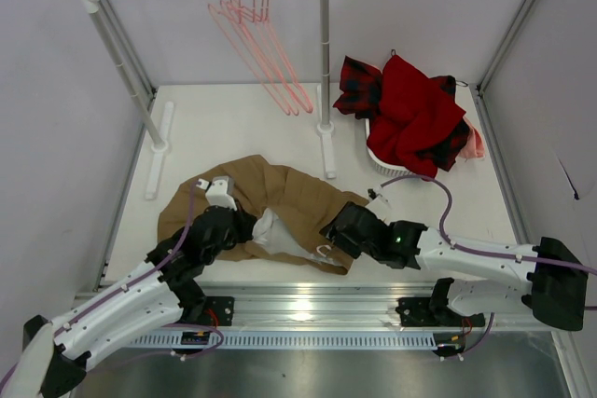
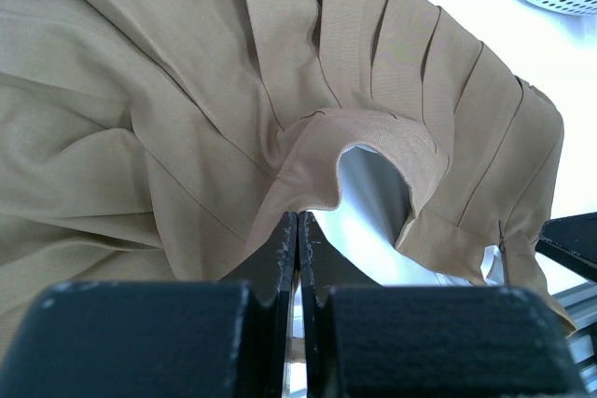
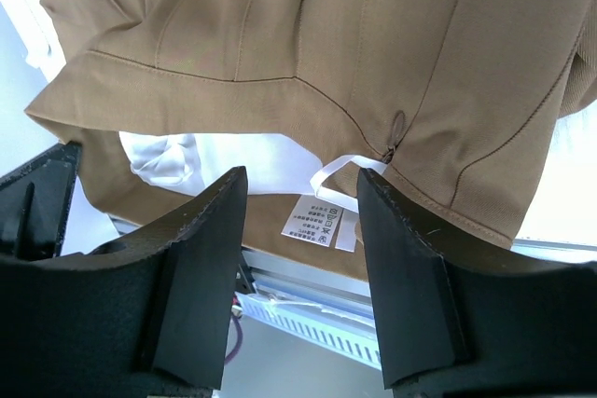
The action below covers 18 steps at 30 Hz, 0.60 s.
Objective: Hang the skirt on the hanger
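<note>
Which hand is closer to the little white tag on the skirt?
The right hand. It is open right by the tag, which shows just in front of it. The left hand is pinched shut on the skirt at its waistband, farther off across the opening.

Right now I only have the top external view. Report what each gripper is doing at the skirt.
Observer: Left wrist view: the left gripper is shut, pinching an edge of the skirt.
Operator: Now the right one.
Observer: The right gripper is open, fingers wide apart, gripping nothing.
Operator: Say what it faces.
Observer: The skirt's waistband, with a white care label and a white loop.
</note>
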{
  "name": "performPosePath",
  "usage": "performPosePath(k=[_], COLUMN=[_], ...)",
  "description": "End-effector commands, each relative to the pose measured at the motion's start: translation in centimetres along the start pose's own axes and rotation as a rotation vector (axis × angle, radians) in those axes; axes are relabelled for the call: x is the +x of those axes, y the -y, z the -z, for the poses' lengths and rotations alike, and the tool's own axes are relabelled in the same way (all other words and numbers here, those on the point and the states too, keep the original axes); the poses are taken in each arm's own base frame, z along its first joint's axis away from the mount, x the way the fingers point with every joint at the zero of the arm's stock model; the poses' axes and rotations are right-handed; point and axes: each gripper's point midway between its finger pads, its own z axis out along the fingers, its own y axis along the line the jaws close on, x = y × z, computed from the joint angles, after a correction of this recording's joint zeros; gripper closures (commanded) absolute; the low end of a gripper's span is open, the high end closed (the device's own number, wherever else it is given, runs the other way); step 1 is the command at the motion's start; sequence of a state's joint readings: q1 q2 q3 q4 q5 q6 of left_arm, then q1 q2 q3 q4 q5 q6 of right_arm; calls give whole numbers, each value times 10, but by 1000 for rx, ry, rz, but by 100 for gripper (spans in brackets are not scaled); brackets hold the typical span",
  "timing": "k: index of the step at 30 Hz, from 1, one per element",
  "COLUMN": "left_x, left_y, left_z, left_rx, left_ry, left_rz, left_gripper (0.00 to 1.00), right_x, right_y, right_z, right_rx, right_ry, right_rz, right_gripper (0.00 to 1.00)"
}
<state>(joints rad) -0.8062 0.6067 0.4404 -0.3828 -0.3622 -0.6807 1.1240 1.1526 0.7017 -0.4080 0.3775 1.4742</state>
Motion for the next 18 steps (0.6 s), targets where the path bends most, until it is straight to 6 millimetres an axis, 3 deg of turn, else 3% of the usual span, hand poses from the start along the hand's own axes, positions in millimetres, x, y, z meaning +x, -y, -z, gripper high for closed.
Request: performPosePath(k=[1,8,18], left_x=[-7,-8,-7], left_y=[2,2,-1], left_z=[-2,-2,0], left_rx=[4,7,0], left_ry=[32,35,39], left_rz=[9,11,11], left_gripper=[96,96,96], right_x=[-9,2,14], right_y=[-2,-13,-10], right_z=[1,-7,-20], right_rx=[1,-17,5], right_ry=[51,15,-6], right_rz=[-59,-26,-100], right_gripper=[44,44,43])
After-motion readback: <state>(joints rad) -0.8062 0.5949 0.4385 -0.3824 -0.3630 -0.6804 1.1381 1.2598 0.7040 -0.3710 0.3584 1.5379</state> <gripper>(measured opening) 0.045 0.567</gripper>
